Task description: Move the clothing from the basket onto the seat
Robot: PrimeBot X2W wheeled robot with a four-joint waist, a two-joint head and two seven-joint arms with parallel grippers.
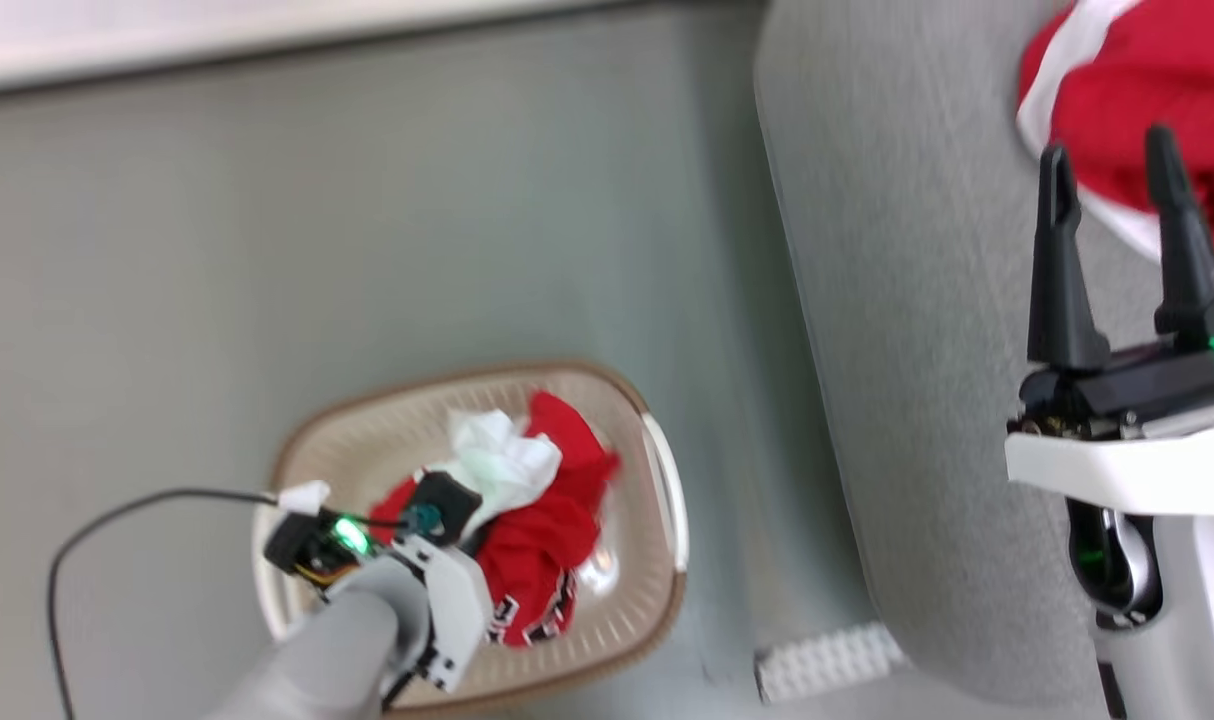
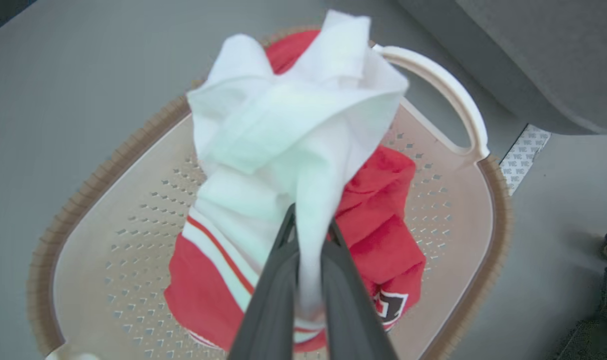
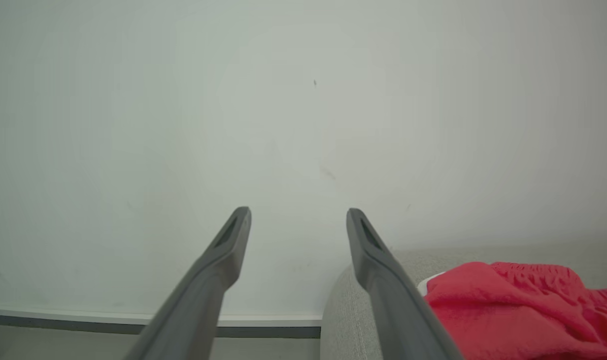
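Half the job looks done to me: the seat (image 1: 917, 400), on my right, holds one red garment (image 1: 1147, 90) with white trim, while the basket (image 1: 467, 375), on the floor just left of the seat, holds the rest of the clothing (image 1: 537, 540) in a crumpled red and white heap. My left gripper (image 2: 311, 222) is down over the basket, fingers pinched together on a white fold at the top of that heap. The red part with the dark emblem sits lower, and I cannot tell whether it is off the basket bottom. My right gripper (image 1: 1105, 142) hovers over the seat with fingers apart and holding nothing, near the red garment but not touching it. To lift well, I judge I should go straight up until the whole piece is above the rim. The pinch is on one thin fold and could slip, or the fabric could catch the handle (image 2: 453, 95) and drag the basket. Then I carry it right and let go well inside the seat edge. The floor (image 1: 367, 250) is smooth grey, and a pale wall (image 3: 303, 100) with a white skirting (image 3: 133, 317) stands behind. A black cable (image 1: 97, 520) loops from my left wrist, and a small white strip (image 1: 827, 660) lies at the seat's foot.
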